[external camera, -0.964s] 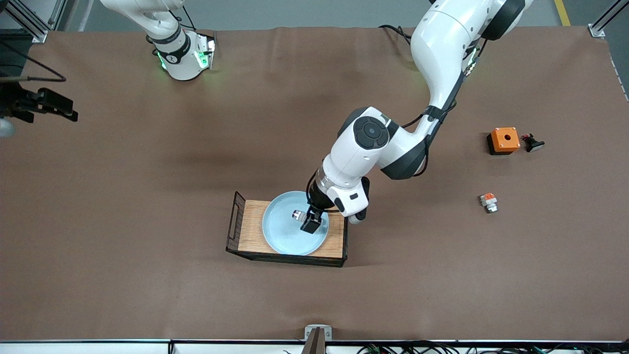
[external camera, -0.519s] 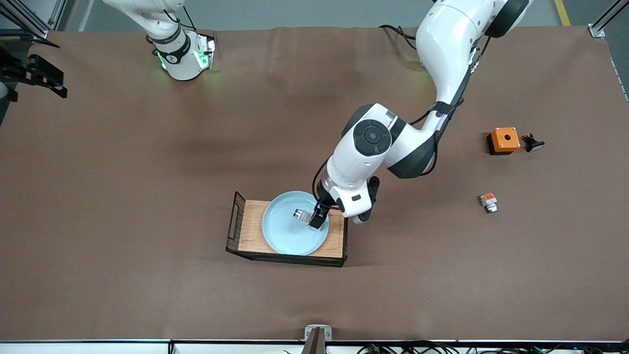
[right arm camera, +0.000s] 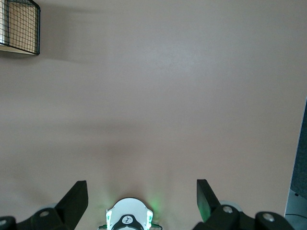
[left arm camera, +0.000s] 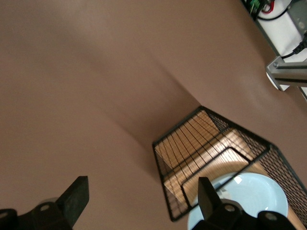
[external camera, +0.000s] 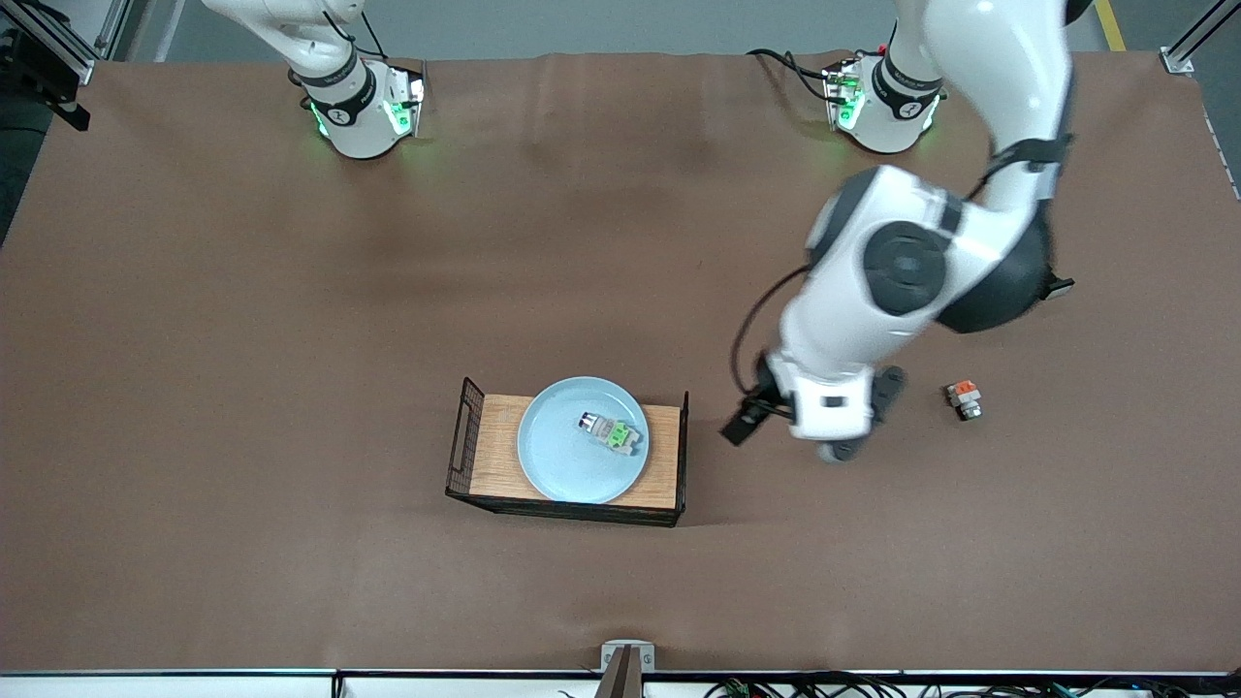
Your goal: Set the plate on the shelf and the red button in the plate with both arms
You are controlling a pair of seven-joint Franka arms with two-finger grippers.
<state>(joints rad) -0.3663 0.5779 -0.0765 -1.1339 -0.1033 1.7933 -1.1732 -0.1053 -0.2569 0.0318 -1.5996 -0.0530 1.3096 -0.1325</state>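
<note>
My left gripper (left arm camera: 139,201) hangs empty over bare table, fingers spread wide, just off the tray's (external camera: 485,456) end toward the left arm's side. The plate (external camera: 557,465) sits on that wire-sided wooden tray, toward the middle of the table's camera-side edge — and a green-and-silver button (external camera: 611,430) lies on its side in the plate. My right gripper (right arm camera: 139,201) is wide open too, up by the table's corner at the right arm's end, waiting.
</note>
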